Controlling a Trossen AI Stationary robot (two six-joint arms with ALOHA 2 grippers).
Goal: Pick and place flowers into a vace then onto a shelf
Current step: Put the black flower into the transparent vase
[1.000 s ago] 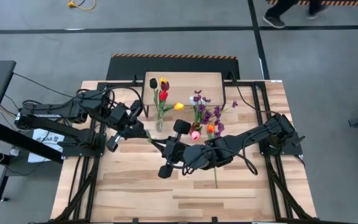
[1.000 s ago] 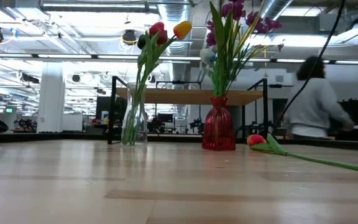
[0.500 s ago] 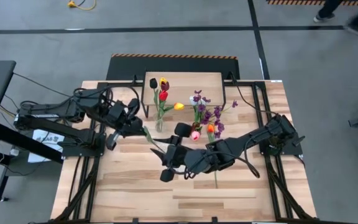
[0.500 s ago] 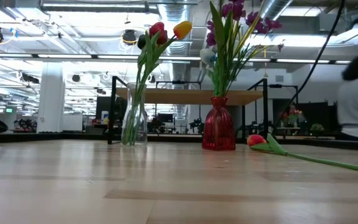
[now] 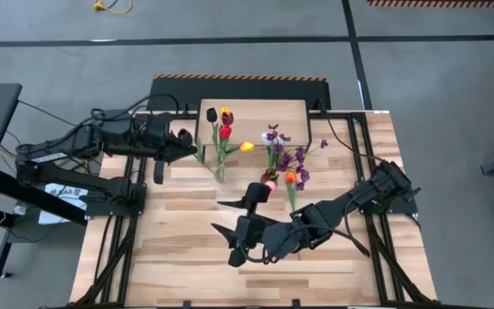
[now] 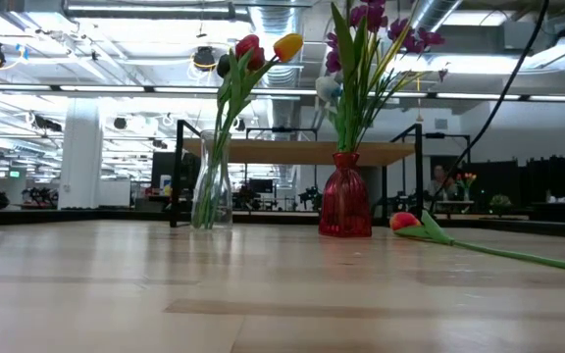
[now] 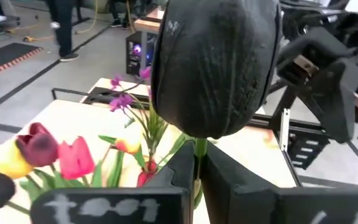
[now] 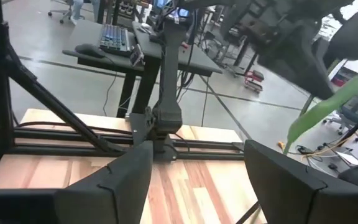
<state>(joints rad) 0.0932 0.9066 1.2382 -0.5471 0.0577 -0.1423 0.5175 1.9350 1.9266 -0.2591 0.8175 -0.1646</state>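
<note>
Now left gripper [image 7: 197, 171] pinches dark tulip [image 7: 213, 65]; right gripper [image 5: 225, 219] open.

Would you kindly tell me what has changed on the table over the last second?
The right gripper opened, let go of the dark-headed tulip and drew back toward the table's front. The left gripper, shut on that tulip's green stem, carried it toward the clear glass vase. Both vases, their flowers and the orange tulip lying on the table stayed put.

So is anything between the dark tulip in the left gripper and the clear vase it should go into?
Nothing visible blocks it. The left gripper holds the dark tulip by its stem just beside the clear vase, whose mouth already holds several tulip stems. The right gripper is open, away over the table.
</note>
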